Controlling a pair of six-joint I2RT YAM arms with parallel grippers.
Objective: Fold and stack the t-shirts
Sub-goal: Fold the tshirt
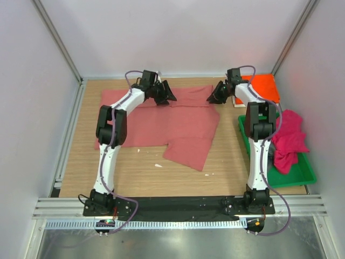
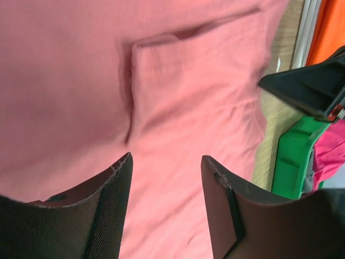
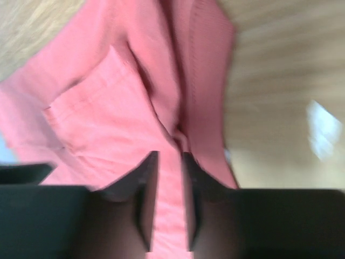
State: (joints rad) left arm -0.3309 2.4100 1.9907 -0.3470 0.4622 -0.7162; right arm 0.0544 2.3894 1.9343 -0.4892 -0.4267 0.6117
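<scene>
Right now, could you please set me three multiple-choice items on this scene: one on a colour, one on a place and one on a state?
1. Which shirt colour lies in the far right corner? A white; B orange; C grey.
2. The magenta shirt lies: A in the green tray; B by the left wall; C between the arm bases.
3. The left pincer is: A shut on cloth; B out of view; C open above the salmon shirt.
Answers: 1 B, the orange shirt shows there; 2 A, it is heaped in the tray; 3 C, its jaws stand apart with only cloth below.
</scene>
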